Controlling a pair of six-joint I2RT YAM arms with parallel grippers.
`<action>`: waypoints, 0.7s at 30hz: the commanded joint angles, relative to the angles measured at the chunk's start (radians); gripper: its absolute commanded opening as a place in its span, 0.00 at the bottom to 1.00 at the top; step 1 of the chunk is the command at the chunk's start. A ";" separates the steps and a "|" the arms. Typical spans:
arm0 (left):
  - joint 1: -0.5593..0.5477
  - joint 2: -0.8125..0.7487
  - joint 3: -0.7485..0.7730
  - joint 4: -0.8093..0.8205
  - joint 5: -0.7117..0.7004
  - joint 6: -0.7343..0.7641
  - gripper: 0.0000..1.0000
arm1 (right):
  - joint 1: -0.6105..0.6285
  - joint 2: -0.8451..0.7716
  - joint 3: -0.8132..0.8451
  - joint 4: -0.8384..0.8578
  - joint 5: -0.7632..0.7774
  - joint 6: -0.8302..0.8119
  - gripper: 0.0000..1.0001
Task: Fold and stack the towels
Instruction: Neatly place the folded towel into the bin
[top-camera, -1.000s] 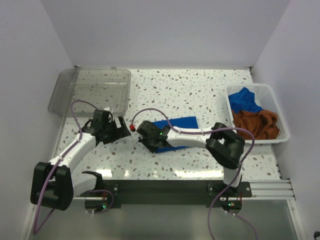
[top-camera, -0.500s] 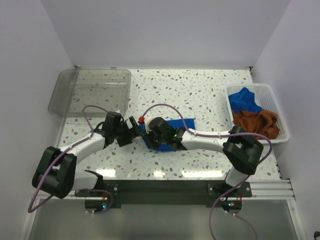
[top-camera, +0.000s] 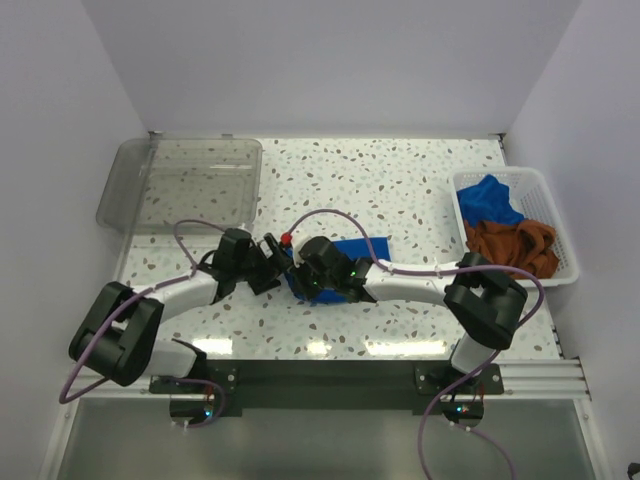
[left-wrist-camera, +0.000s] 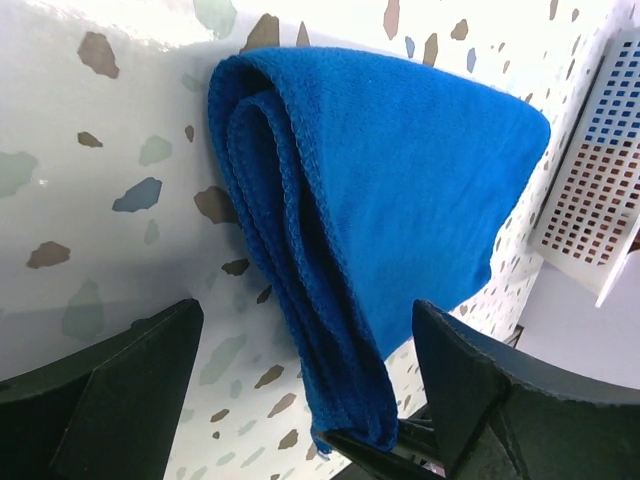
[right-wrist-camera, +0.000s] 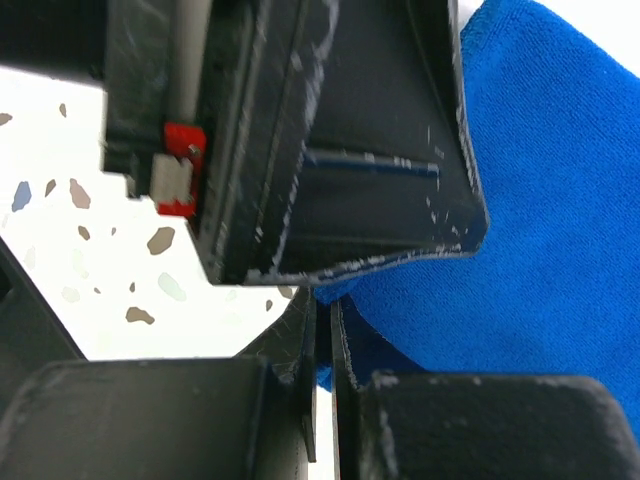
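A folded blue towel lies on the speckled table, in front of centre. My right gripper is at its left end, with its thin jaws shut on the towel's corner. My left gripper is open right beside it. In the left wrist view my left gripper straddles the towel's rolled edge, and the towel spreads away beyond it. In the right wrist view my right gripper shows with a left finger just ahead of it.
A white basket at the right edge holds a blue towel and a brown towel. A clear plastic bin stands at the back left. The two grippers are nearly touching.
My left gripper has moved right from the table's left side up to the towel's left end. My right gripper rose slightly, still at the towel's corner.
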 joint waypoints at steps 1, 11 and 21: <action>-0.018 0.024 -0.027 0.076 -0.024 -0.050 0.90 | -0.003 -0.032 0.002 0.063 -0.023 0.012 0.00; -0.022 0.071 -0.033 0.125 -0.066 -0.007 0.40 | -0.003 -0.012 0.002 0.072 -0.039 0.014 0.00; -0.020 0.110 0.119 -0.007 -0.044 0.224 0.00 | -0.002 -0.012 0.024 0.028 -0.028 -0.003 0.56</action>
